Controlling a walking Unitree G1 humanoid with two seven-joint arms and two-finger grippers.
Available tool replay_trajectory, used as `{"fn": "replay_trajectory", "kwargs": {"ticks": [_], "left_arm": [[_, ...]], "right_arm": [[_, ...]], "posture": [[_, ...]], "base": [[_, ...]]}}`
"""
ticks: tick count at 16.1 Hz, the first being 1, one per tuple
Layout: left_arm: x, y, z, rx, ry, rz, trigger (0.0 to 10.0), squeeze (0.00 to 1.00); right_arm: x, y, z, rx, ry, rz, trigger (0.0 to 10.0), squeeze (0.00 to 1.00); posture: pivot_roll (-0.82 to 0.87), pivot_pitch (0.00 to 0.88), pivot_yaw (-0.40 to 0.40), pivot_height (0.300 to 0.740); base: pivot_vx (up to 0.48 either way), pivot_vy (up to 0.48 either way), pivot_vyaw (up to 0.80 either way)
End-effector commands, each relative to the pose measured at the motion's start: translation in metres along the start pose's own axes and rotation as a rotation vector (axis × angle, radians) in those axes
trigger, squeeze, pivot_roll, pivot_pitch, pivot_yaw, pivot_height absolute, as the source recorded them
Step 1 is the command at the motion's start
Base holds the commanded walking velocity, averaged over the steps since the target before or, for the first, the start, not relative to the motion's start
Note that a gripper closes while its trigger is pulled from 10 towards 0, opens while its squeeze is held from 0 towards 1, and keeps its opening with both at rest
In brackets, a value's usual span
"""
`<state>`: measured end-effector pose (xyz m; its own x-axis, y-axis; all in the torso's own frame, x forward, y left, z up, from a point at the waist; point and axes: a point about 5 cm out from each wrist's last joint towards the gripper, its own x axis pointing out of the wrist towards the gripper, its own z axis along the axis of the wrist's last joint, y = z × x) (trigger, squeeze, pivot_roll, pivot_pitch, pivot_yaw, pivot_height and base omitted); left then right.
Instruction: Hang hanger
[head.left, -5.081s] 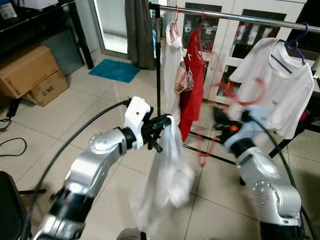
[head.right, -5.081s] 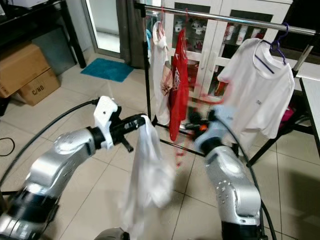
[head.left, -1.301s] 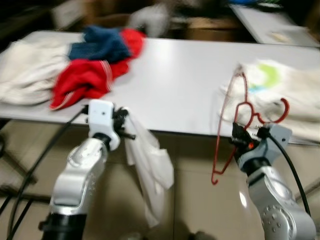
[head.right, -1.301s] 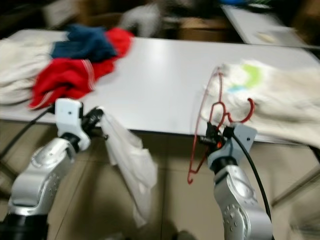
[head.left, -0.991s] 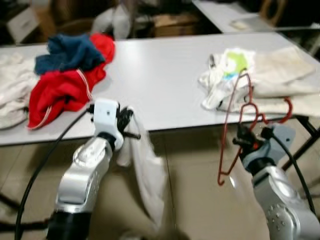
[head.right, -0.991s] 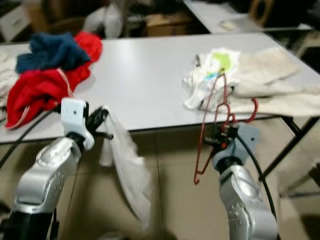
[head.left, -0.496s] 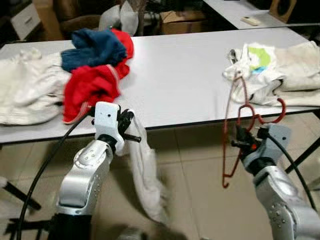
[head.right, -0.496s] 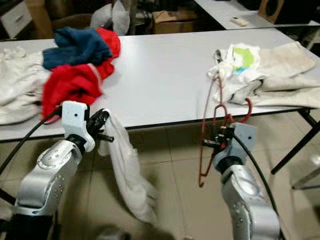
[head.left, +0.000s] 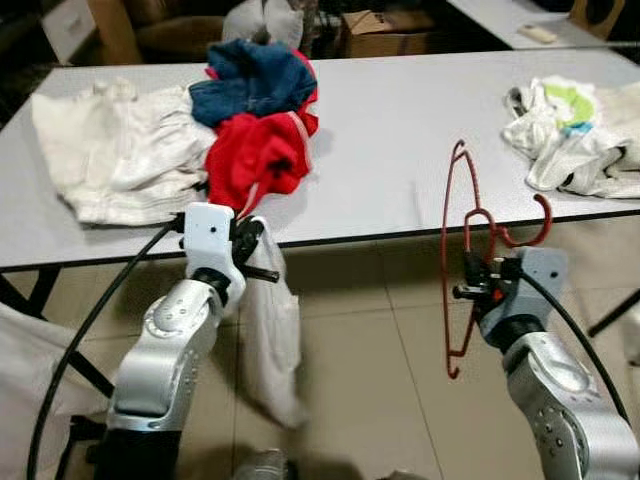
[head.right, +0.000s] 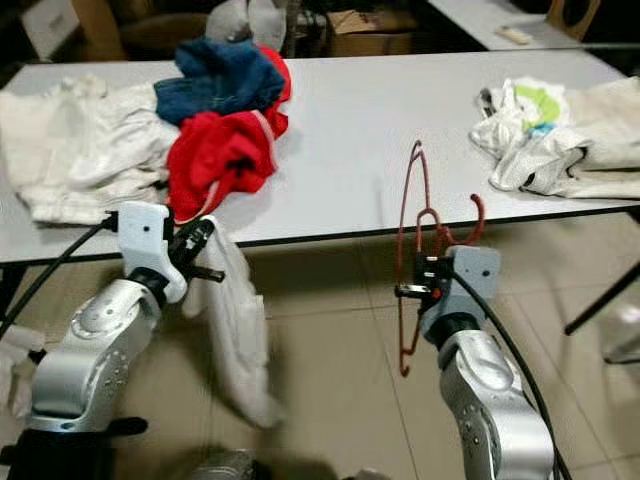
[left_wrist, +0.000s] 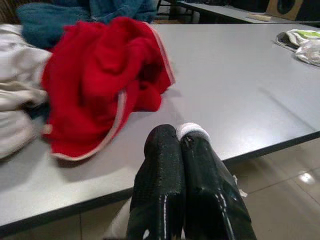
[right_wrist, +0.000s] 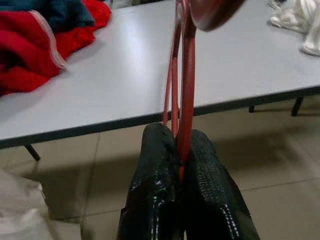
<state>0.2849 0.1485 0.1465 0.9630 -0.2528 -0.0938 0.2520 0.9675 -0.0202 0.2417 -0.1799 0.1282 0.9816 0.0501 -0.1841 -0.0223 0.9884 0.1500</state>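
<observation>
Right wrist view: one red hanger (right_wrist: 183, 75) stands pinched between the two black fingers of the right end effector (right_wrist: 182, 145), held upright before the edge of the grey surface (head.left: 390, 150). The left end effector (left_wrist: 181, 137), fingers pressed together, grips one white garment (head.left: 272, 340) that dangles toward the tiled floor (head.left: 350, 380). Three heaps of clothing lie on the surface: white (head.left: 120, 150), red-and-blue (head.left: 258, 120), and white-green (head.left: 575, 135).

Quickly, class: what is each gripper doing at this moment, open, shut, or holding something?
Left gripper: shut on the white garment, which hangs below the table edge.
Right gripper: shut on the red hanger.
</observation>
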Motion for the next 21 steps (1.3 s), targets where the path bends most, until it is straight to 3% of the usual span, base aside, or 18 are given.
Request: {"fn": "replay_trajectory", "kwargs": {"ticks": [1,9,14,21], "left_arm": [[0.0,-0.004,0.007,0.014,-0.043,-0.023,10.0,0.0],[0.006,-0.01,0.016,-0.016,-0.084,-0.064,10.0,0.0],[0.007,-0.016,0.016,-0.026,-0.085,-0.101,10.0,0.0],[0.008,-0.019,0.015,-0.033,-0.083,-0.126,10.0,0.0]], "right_arm": [[0.0,0.001,0.008,0.004,-0.037,0.02,10.0,0.0],[-0.001,0.003,0.011,-0.003,-0.051,0.087,10.0,0.0],[-0.003,-0.004,0.009,-0.013,-0.05,0.067,10.0,0.0],[-0.006,-0.005,0.009,-0.032,-0.048,0.069,10.0,0.0]], "posture": [[0.08,0.038,0.023,0.74],[0.07,0.019,0.026,0.74],[0.06,0.007,0.036,0.74],[0.06,0.0,0.038,0.74]], "base": [[0.0,0.0,0.0],[0.231,0.0,0.0],[0.351,0.0,-0.75],[0.373,0.0,0.0]]}}
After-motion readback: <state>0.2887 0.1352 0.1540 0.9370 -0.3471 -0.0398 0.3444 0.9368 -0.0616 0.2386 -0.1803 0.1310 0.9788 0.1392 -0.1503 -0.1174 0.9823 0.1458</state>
